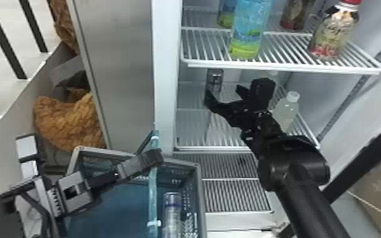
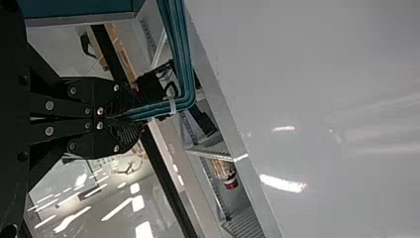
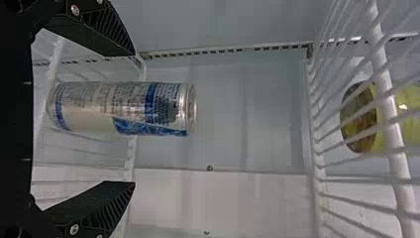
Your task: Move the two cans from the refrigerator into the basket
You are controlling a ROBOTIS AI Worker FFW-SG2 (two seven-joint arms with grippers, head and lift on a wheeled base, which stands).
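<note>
1. Can (image 3: 124, 106) stands up straight in the fridge, on the lower wire shelf (image 1: 193, 147). Its long side goes up and down, and its flat, shiny top points up at the upper shelf (image 1: 281, 67).
2. That can is smooth, round metal, silver with blue bits and small print.
3. Right gripper (image 1: 224, 91) is inside the fridge, with its two fingers spread wide. They are black and have ridges. The can shows in the gap between them in the right wrist view, touching neither.
4. Left gripper (image 1: 155, 157) is over the basket (image 1: 201, 190), pinching the blue-green handle (image 1: 153, 193). That handle is made of smooth, thin strips.
5. Basket has a hard gray rim and sides full of little holes. Inside is a shiny tube-shaped thing (image 1: 171, 213) with a bluish band. I cannot tell if it is a can.
6. Upper shelf is white wire bars in rows. It holds a blue and green bottle (image 1: 250, 30) and a red-capped bottle (image 1: 335, 31), both standing up.
7. Clear bottle (image 1: 285, 110) with a white cap is near the right gripper.
</note>
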